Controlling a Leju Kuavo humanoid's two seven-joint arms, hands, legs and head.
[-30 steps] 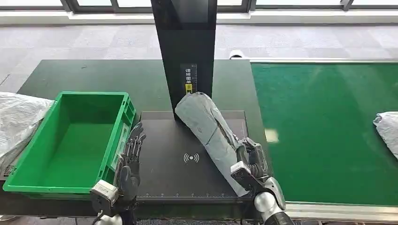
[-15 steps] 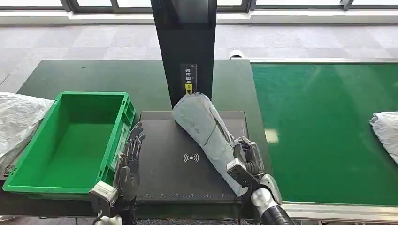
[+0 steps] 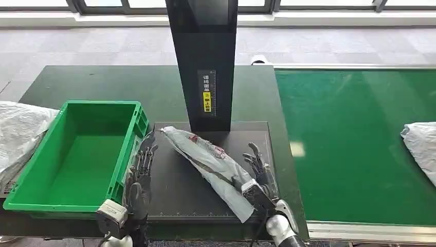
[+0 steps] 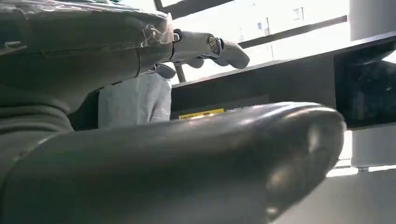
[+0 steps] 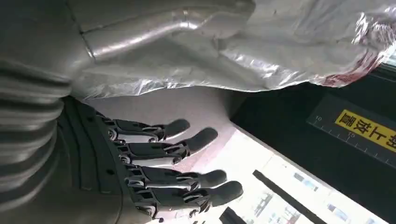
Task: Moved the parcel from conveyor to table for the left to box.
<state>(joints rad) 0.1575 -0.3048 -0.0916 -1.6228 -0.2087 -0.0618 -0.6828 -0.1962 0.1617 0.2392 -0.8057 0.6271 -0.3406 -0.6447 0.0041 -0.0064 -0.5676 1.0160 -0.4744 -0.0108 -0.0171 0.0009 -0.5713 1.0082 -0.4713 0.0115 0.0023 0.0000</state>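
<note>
the grey parcel [image 3: 208,167] is still tipped up on edge on the desk's scan pad [image 3: 175,190], the right robot hand [image 3: 259,172] now spread beside it, so the spread left robot hand [image 3: 140,177] can box it.

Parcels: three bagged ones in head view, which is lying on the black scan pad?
The long grey parcel lying diagonally on the black pad, beside the right hand. The others sit apart: one on the green conveyor at far right, one left of the green crate.
</note>
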